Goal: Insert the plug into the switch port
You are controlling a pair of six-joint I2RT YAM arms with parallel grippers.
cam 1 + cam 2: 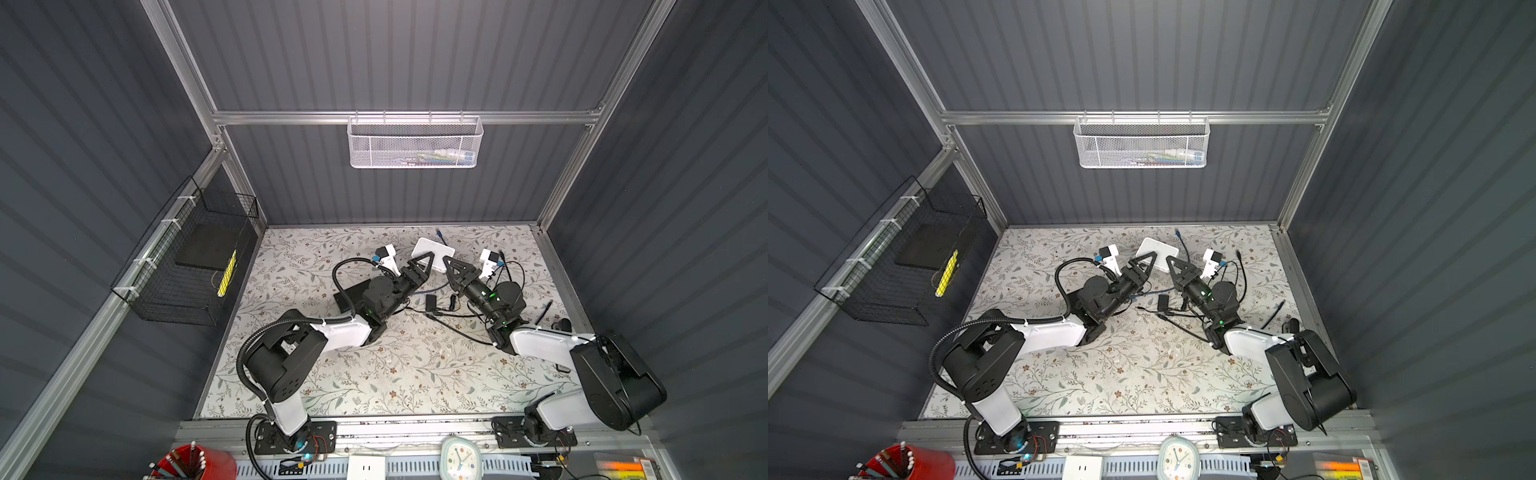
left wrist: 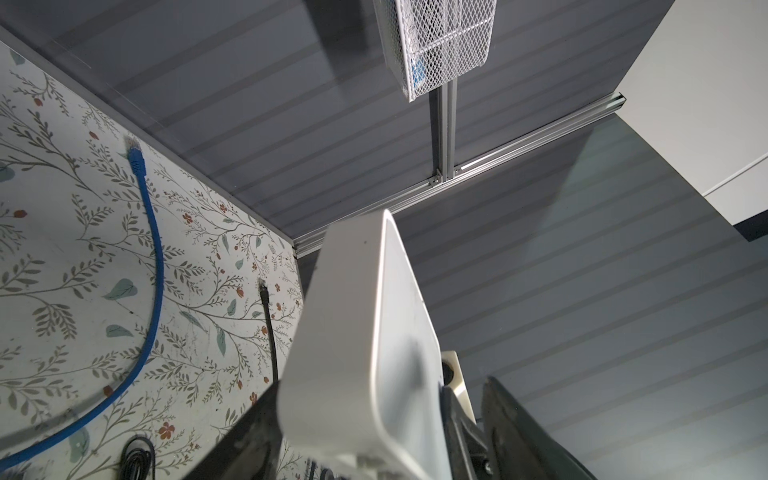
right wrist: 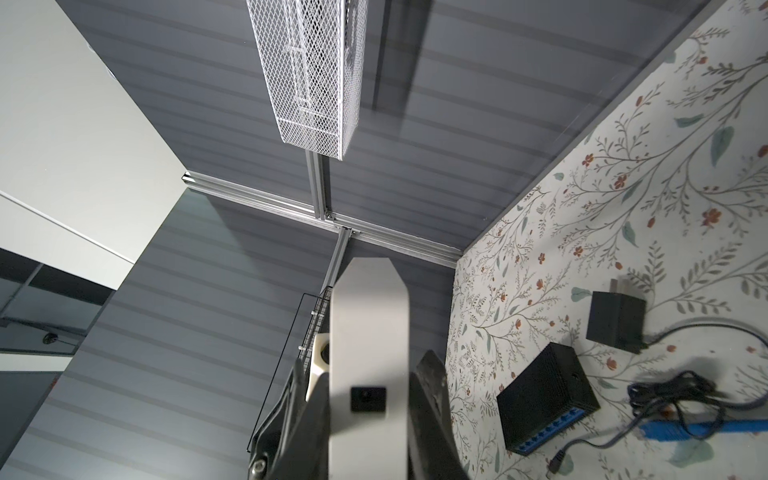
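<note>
Surface: floral mat (image 1: 395, 374), grey walls (image 1: 395, 62).
L gripper (image 1: 430, 262): fingers apart, astride white box (image 1: 434, 248) corner.
R gripper (image 1: 446, 262): fingers clamped on white box, beside L gripper.

- Your table cover (image 1: 374, 374) is off-white, patterned with grey-green leafy twigs and rust-red flowers;
- the flat box (image 1: 433, 250) is plain white; the cable (image 2: 156, 266) bright blue;
- the small box (image 3: 544, 390) is black with a blue row of sockets;
- your walls (image 1: 395, 62) are dark grey, striped paler;
- the mesh basket (image 1: 415, 143) is white, the wire basket (image 1: 183, 266) black, the cup (image 1: 195, 461) red.
</note>
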